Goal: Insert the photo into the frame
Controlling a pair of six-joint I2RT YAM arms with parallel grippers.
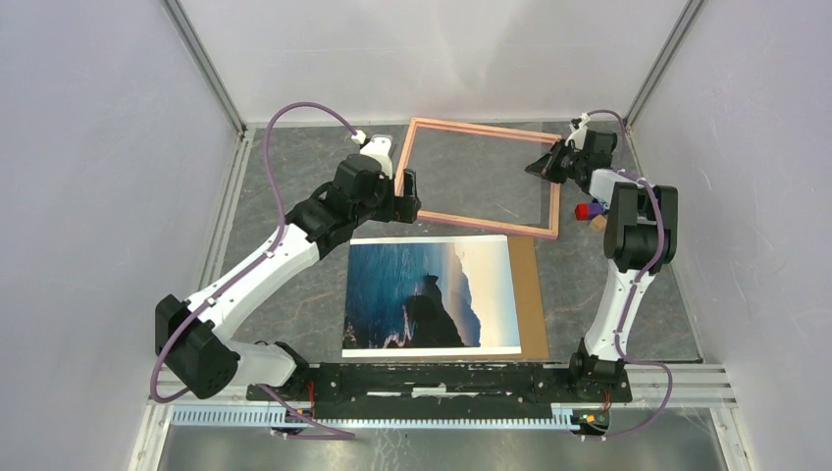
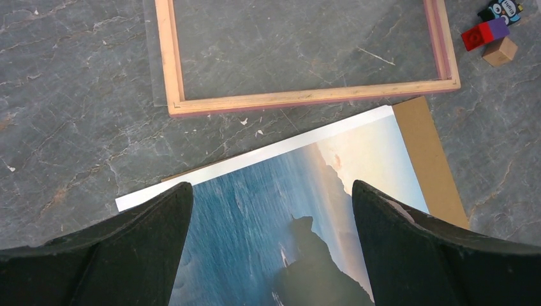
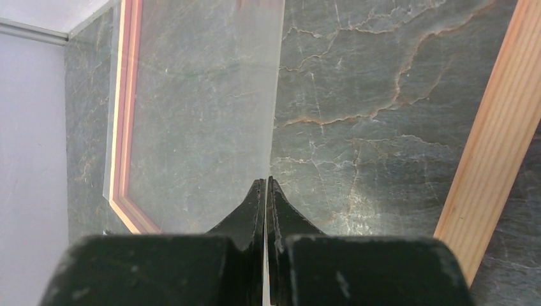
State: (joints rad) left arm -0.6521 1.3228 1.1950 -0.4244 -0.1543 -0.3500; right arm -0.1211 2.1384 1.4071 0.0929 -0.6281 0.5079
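Observation:
The photo [image 1: 432, 294] of blue sea and dark cliffs lies face up on a brown backing board [image 1: 530, 294] at the near middle. The pink frame [image 1: 417, 167] lies on the table just beyond it. My left gripper [image 1: 410, 191] is open and empty, hovering over the frame's near left corner. My right gripper [image 1: 546, 162] is shut on the edge of a clear pane [image 3: 204, 108], held over the frame's opening near its right side [image 3: 497, 127].
Small red, purple and wooden blocks [image 1: 587, 210] sit right of the frame, close to the right arm; they also show in the left wrist view [image 2: 485, 35]. Walls close off the left, back and right. The arm base rail [image 1: 442, 378] lies along the near edge.

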